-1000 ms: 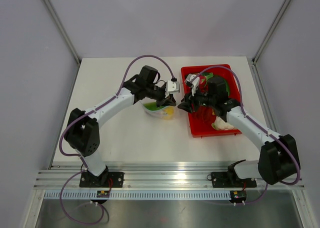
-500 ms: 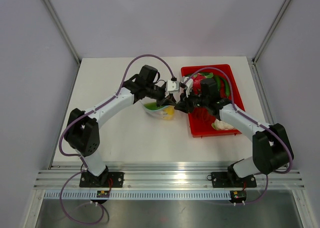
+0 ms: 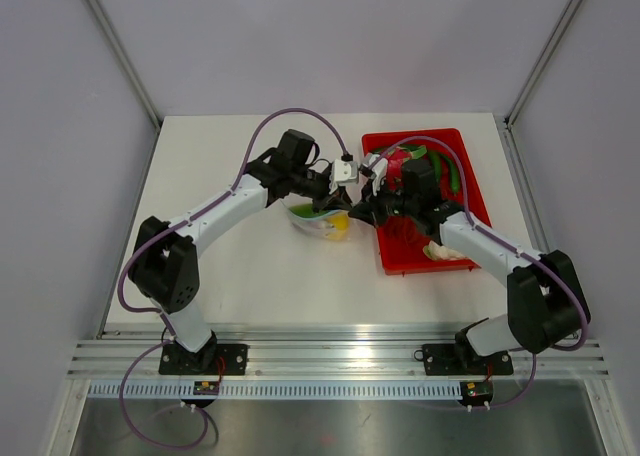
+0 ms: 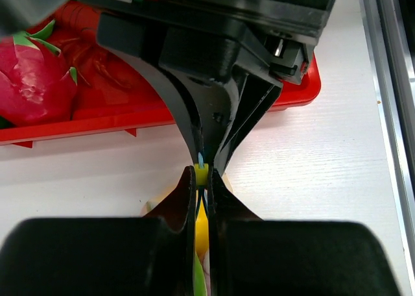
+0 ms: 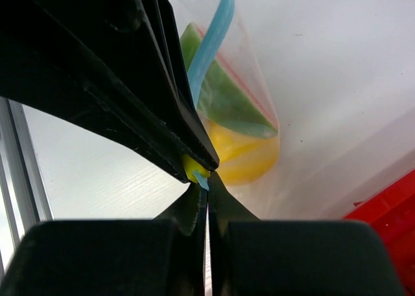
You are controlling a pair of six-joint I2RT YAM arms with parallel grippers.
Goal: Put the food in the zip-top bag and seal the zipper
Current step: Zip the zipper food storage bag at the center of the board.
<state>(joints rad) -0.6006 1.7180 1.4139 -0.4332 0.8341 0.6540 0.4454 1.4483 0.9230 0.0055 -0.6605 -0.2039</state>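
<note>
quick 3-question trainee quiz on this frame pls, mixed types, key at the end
1. True or false: the yellow fruit is inside the zip-top bag.
2. The left gripper and right gripper are both shut on: A) a tray rim, B) the zipper, C) a cable.
3. Fill in: the red tray sits on the ___ arm's side of the bag.
Key: 1 true; 2 B; 3 right.
</note>
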